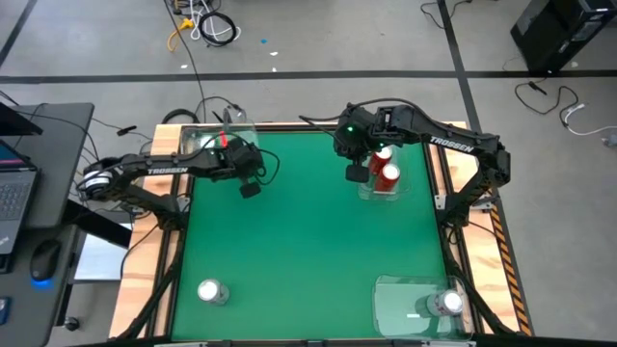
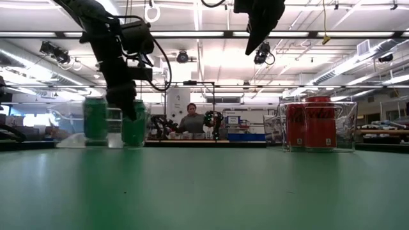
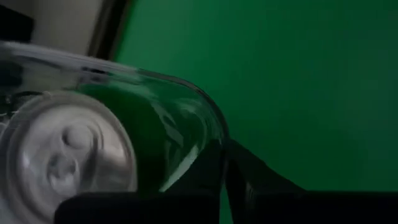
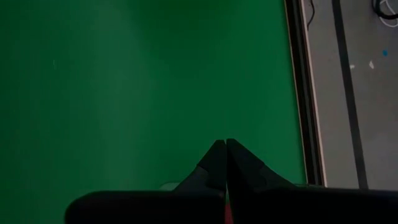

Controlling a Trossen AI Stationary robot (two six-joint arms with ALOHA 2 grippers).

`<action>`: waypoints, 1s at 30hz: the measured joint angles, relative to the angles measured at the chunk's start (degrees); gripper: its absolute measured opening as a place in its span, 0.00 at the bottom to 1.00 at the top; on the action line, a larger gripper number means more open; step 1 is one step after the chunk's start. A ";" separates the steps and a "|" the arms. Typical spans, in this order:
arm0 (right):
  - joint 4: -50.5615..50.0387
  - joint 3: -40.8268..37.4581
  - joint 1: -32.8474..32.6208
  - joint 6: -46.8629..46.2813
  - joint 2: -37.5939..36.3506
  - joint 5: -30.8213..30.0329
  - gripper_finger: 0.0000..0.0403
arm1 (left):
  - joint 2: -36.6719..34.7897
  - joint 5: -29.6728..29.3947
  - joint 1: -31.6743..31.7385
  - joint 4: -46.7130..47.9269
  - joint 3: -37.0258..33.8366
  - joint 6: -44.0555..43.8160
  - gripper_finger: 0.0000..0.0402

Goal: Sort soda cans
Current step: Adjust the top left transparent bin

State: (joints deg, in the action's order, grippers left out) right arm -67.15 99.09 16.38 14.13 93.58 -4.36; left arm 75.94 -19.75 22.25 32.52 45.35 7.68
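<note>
Left gripper (image 1: 249, 183) is hanging beside the far-left tray (image 1: 193, 140) holding both green cans (image 2: 96, 119); fingers are nearly shut. One silver can (image 1: 211, 291) is standing loose near-left, likely awaiting pickup. Right gripper (image 4: 225, 149), pinched closed and empty, is hovering by the red cans (image 1: 388, 174); another silver can (image 1: 448, 304) is sitting in the near-right tray (image 1: 395, 304).

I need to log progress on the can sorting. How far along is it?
Done: two red cans sit in a clear tray at the far right, two green cans in a tray at the far left. In hand: nothing; the left gripper hovers by the green tray, the right gripper by the red one. Left: one silver can stands loose near-left; another is in the near-right tray.
</note>
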 joint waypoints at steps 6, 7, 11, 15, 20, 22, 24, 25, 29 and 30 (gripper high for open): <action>0.04 0.00 0.00 0.39 0.00 0.08 0.00 | -1.43 1.11 -3.10 4.99 0.04 0.24 0.01; 0.06 0.00 0.00 0.60 0.00 0.10 0.00 | -1.52 1.38 -3.48 5.57 0.24 0.17 0.01; 0.08 0.00 0.00 0.89 0.00 0.11 0.00 | -1.86 1.88 -4.72 9.77 2.48 -0.14 0.01; 0.06 0.00 0.00 0.89 0.00 0.19 0.00 | -1.75 4.28 -5.80 15.04 5.54 0.10 0.00; 0.06 0.00 0.00 1.13 0.00 2.55 0.00 | -1.77 10.19 -7.51 19.02 6.96 1.04 0.00; 0.09 0.00 0.07 1.25 0.00 3.65 0.00 | -1.77 11.93 -8.72 19.82 6.85 1.65 0.00; 0.57 0.00 0.09 1.37 0.00 5.28 0.00 | -1.81 13.09 -10.17 20.61 6.81 2.50 0.00; 0.99 0.00 0.15 1.51 0.00 6.29 0.00 | -1.81 13.43 -11.04 20.77 6.81 2.87 0.00; 2.72 0.00 0.22 1.72 0.02 10.43 0.00 | -1.84 14.76 -14.03 20.40 6.81 3.93 0.00; 3.82 -0.38 0.22 1.96 0.02 11.43 0.00 | -1.86 15.58 -14.76 20.42 6.81 4.29 0.00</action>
State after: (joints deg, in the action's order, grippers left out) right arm -63.33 98.71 16.60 16.09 93.60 7.07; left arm 74.08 -4.17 7.49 52.94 52.16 11.96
